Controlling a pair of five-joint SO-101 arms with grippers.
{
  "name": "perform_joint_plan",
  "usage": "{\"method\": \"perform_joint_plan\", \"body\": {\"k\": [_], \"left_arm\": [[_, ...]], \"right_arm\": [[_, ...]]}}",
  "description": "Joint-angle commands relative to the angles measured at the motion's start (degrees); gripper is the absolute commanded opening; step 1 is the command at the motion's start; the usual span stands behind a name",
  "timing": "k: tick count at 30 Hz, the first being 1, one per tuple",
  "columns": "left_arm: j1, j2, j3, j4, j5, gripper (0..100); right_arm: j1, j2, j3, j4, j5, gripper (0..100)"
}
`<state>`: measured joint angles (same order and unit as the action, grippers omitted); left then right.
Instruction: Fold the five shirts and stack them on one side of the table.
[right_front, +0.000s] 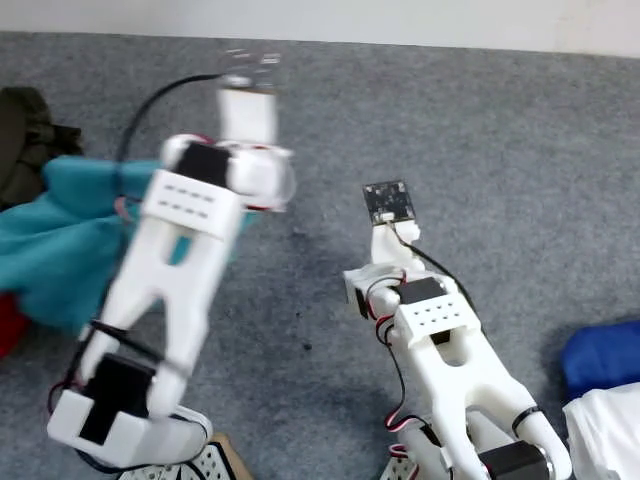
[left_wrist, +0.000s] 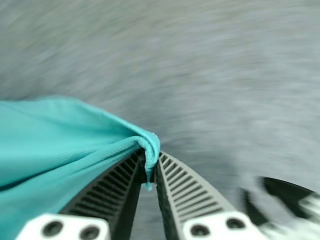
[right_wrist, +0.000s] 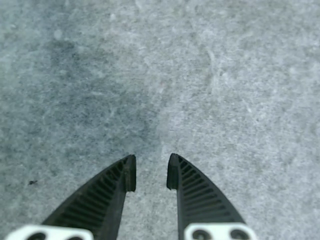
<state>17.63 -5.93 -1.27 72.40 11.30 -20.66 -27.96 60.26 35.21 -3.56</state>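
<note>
So from the high view, the grey felt table has laundry parked at its left and right sides. There's a dark olive garment at the far left corner and a bit of red cloth at the left edge. Over on the right is a blue shirt, with a white shirt just beside it, nearer the arm bases. The teal shirt lies in a heap on the left, and the left arm stretches out over it, so a good chunk is hidden underneath. The right arm is bent low near the middle of the table, well apart from every shirt. The left wrist view gives you what the overhead can't: the left gripper is pinched tight on a bunched fold of the teal shirt, with cloth draping off to one side and grey table beyond. In the right wrist view, the right gripper points down at the felt, jaws a little way apart with nothing between them.
</note>
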Motion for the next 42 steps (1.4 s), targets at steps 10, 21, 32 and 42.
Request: {"method": "perform_joint_plan", "body": {"k": [10, 21, 32, 42], "left_arm": [[15.3, -0.8, -11.2, 10.0, 1.0, 7], [0.6, -4.2, -16.6, 18.7, -0.4, 33], [-29.6, -23.3, -5.2, 25.6, -11.0, 33], [-41.3, -26.2, 33.0, 1.8, -12.0, 33]], "right_arm": [[4.3, -2.2, -1.5, -0.9, -6.3, 11.8], [4.6, -2.2, -1.7, -0.7, -6.2, 11.8], [7.6, -2.2, -3.0, -0.7, -6.4, 11.8], [7.3, -2.2, -2.9, -0.7, -6.4, 11.8]]}}
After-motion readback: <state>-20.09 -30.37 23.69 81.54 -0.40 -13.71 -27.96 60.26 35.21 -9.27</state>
